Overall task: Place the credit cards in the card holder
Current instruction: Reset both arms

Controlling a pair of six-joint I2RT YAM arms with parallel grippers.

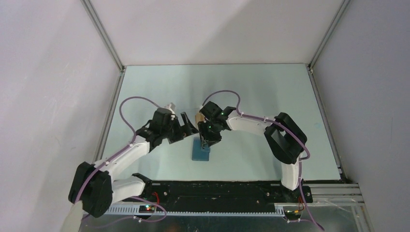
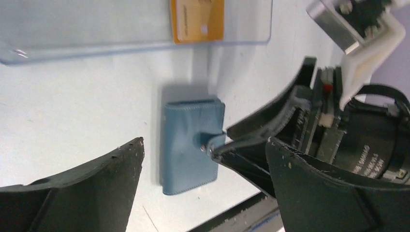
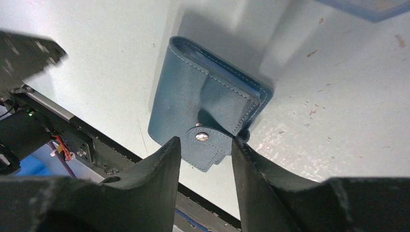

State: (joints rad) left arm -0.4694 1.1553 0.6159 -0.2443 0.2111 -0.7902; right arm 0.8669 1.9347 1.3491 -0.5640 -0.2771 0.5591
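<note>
flat blue stitched card holder [image 3: 193, 104] with round metal snap tab [image 3: 202, 137].

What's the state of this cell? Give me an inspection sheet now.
Surface: pale table, with small reddish specks.
Job's things: blue card holder lying closed on the table; one orange credit card at the clear sheet, outside the holder.
Clutter: clear plastic sheet overlapping the card; whether above or below cannot be told.
Grippers: left gripper wide open, holding nothing; right gripper with jaws parted astride the holder's snap tab.
Cables: purple cables looped along both arms; red wires at the base rail.
Surroundings: white walls, aluminium frame posts; nothing else seen.
</note>
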